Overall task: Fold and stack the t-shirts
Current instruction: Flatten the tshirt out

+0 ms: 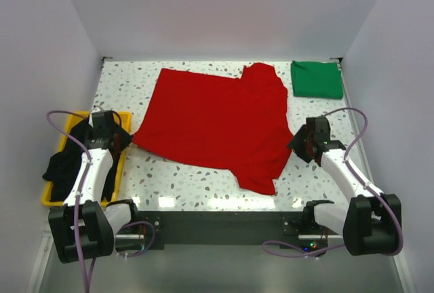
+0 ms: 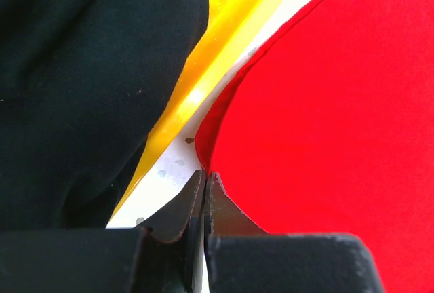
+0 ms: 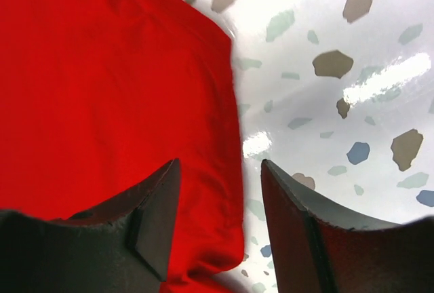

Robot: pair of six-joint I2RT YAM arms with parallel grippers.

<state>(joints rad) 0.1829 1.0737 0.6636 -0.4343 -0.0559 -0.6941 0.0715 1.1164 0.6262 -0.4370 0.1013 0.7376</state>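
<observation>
The bright red short-sleeved cloth t-shirt [image 1: 213, 120] lies spread crosswise on the speckled tabletop [image 1: 183, 181] between both arms, its right edge inside the released right gripper [image 3: 220, 164], its left corner touching the clenched left gripper [image 2: 205, 174]

The top external camera looks down from above and behind the arm bases, far enough back to hold the whole speckled table [image 1: 176, 179]. Each wrist camera sits very near the tabletop, looking out past its own fingers. The left gripper [image 2: 205, 179] frames the left edge of the red t-shirt [image 1: 210, 120], the right gripper [image 3: 220, 164] its right edge — the shirt is common to all three views.
</observation>
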